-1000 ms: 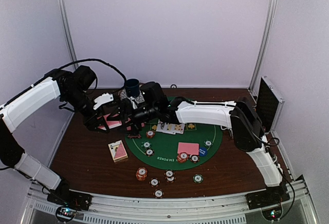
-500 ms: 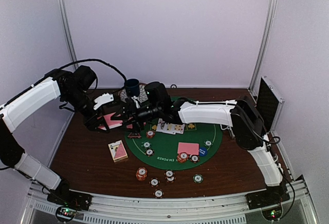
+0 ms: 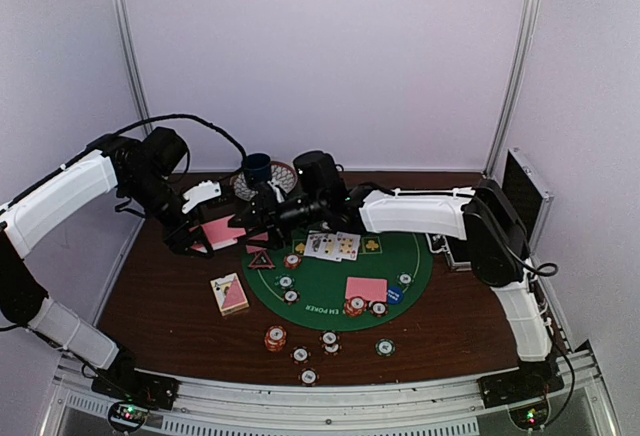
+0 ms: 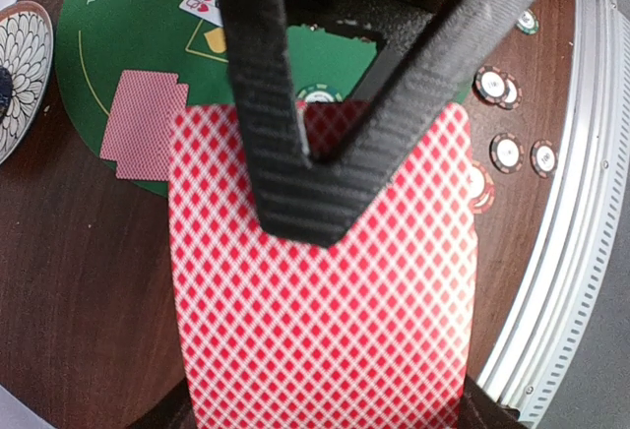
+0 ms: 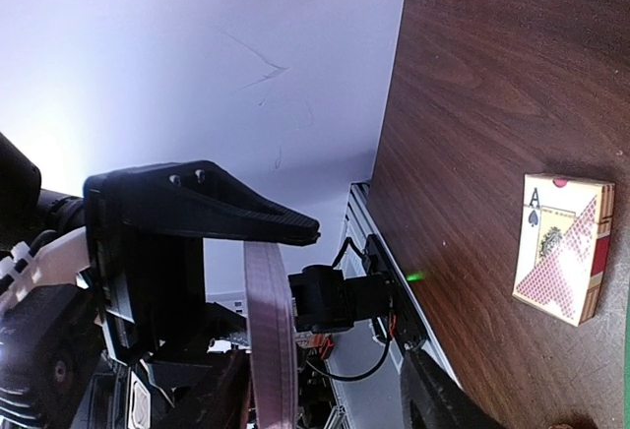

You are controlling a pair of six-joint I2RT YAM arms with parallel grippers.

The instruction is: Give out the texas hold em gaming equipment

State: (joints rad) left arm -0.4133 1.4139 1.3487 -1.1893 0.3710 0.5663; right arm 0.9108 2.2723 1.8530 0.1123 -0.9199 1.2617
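Observation:
My left gripper [image 4: 325, 414] is shut on a deck of pink-backed playing cards [image 4: 325, 291], held above the table's left side [image 3: 222, 231]. My right gripper [image 5: 359, 301] reaches in from the right and is open. Its jaws straddle the deck's edge [image 5: 268, 340], with one finger [image 4: 295, 173] lying over the top card and the other well apart. On the green mat [image 3: 330, 311] lie face-up cards [image 3: 332, 246], face-down cards [image 3: 366, 289], striped chips [image 3: 285, 281], a blue button [image 3: 394, 294] and a small triangle [image 3: 262, 260].
A card box [image 3: 230, 294] lies left of the mat, also in the right wrist view [image 5: 563, 247]. Several chips [image 3: 300, 354] sit near the front edge. A mug [image 3: 257, 168] and patterned plate [image 3: 280, 176] stand at the back. A black case [image 3: 522, 201] stands at the right.
My right arm has shifted back and to the right, uncovering the plate and the triangle, and its jaws have narrowed around the deck. The left arm has held still.

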